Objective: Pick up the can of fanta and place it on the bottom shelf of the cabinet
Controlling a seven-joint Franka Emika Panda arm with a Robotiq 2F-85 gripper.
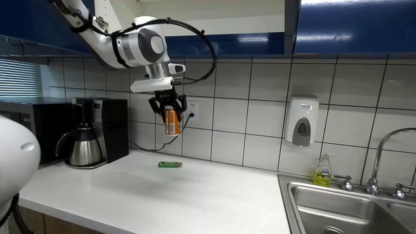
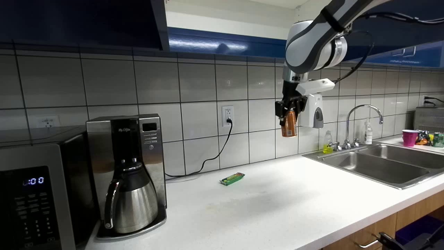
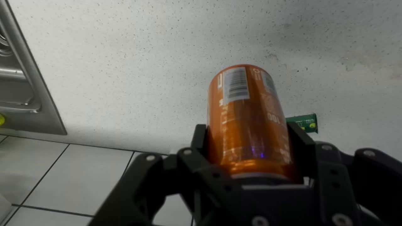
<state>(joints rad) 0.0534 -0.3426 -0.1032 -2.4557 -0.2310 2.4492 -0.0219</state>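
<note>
The can (image 1: 172,123) is clamped in the gripper (image 1: 172,117) above the counter (image 1: 182,198); in an exterior view, the cabinet (image 1: 224,19) is seen at the can's one o'clock.

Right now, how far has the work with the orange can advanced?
Done: the orange cylindrical drink can is off the white speckled countertop. In hand: the black claw grips it, lower than the open blue and white cabinet. Remaining: raising and placing it on the bottom shelf, hidden here.
</note>
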